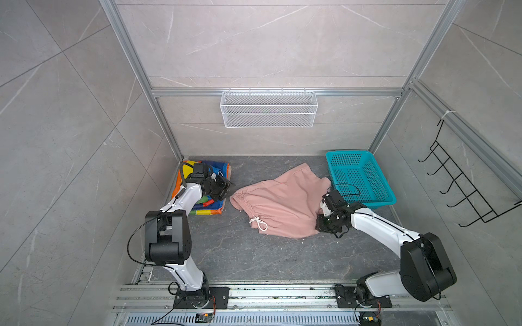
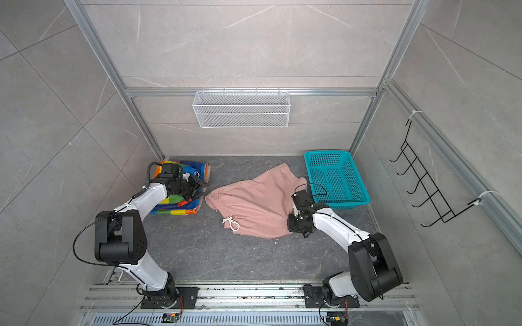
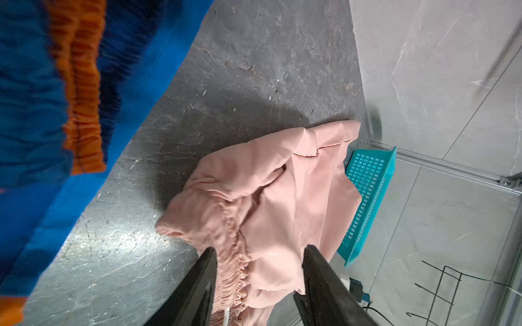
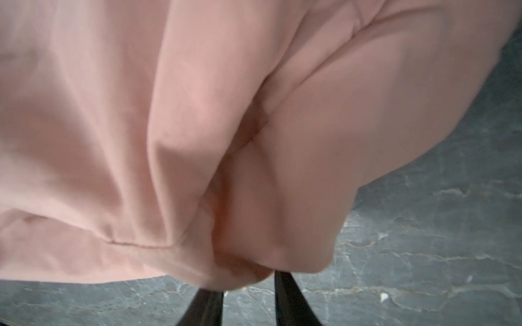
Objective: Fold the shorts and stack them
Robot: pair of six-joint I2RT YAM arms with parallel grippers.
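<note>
The left arm (image 1: pixel 183 197) hides much of the striped shorts (image 1: pixel 207 211); frame edges crop the pink shorts (image 4: pixel 197 113).

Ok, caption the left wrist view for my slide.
Left gripper open, facing the gathered waistband of the pink shorts; teal basket beyond, rainbow shorts blurred alongside.

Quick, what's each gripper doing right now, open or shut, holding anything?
Left gripper: open, jaws apart at the waistband of the dusty pink drawstring shorts, gripping nothing.
Right gripper: open, jaws parted at the same shorts' edge, not clamping it.
</note>
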